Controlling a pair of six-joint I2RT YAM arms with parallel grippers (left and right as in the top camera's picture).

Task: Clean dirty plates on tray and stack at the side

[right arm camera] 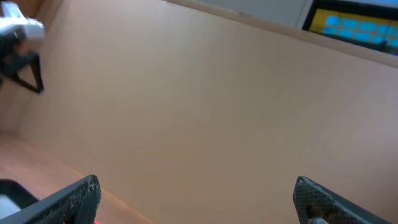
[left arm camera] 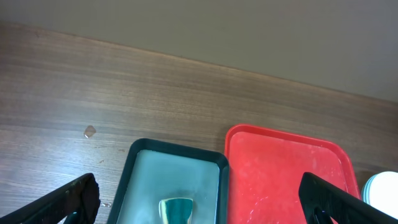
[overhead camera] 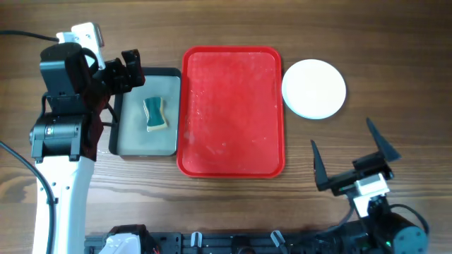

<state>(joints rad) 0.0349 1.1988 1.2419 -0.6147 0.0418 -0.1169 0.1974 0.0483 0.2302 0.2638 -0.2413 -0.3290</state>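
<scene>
Black fingers of the right end effector (overhead camera: 340,132) sit closest, near-right over the wooden worktop (overhead camera: 233,212), spread wide and gripping nothing. Same deal for the left end effector (left arm camera: 199,186): released, hanging by the far end of the small dark grey tray (overhead camera: 123,144) that has the teal-and-cream sponge (overhead camera: 155,114) in it.

No plates on the big red rectangular plastic tray (overhead camera: 233,159), whose long axis runs near to far. You'll find the round white plate (overhead camera: 314,88) just right of that tray's far corner, pretty much straight far from the right end effector, so that arm's way closer.

Looks stacked and done to me, but overhead only shows the top one. Left wrist catches just a pale rim sliver, and right wrist sees mostly wall.
</scene>
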